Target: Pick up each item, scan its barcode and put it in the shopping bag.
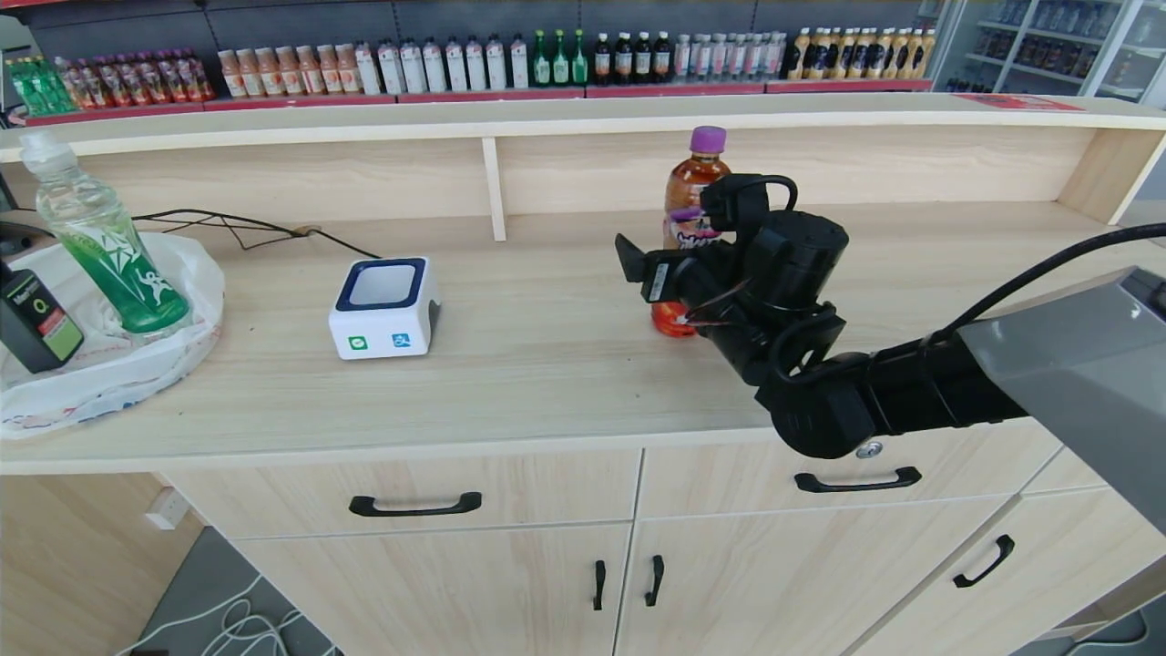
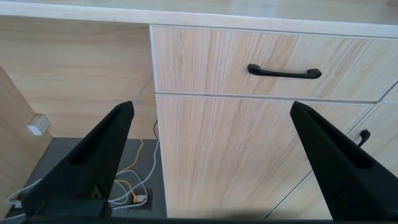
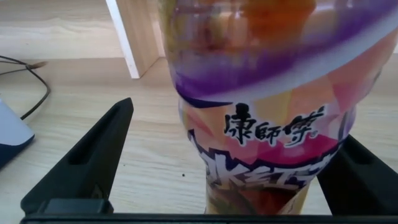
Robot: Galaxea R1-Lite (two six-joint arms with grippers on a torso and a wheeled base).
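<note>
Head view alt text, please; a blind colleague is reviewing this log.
The right gripper, fingers open, straddles an upright purple-capped bottle on a wooden counter. Farther to the robot's left stand a white scanner and a shopping bag holding a green bottle.

Wooden counter, stocked drink shelves behind.

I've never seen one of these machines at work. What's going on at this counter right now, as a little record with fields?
Place: wooden counter, drink shelves behind
Right gripper: open, fingers either side of the orange bottle, which stands on the counter
Left gripper: open, empty, facing a cabinet drawer
Scanner: white cube, left of the orange bottle, nothing over it
Shopping bag: at the counter's left end, green bottle and dark box in it
Left to do: orange bottle not yet bagged
</note>
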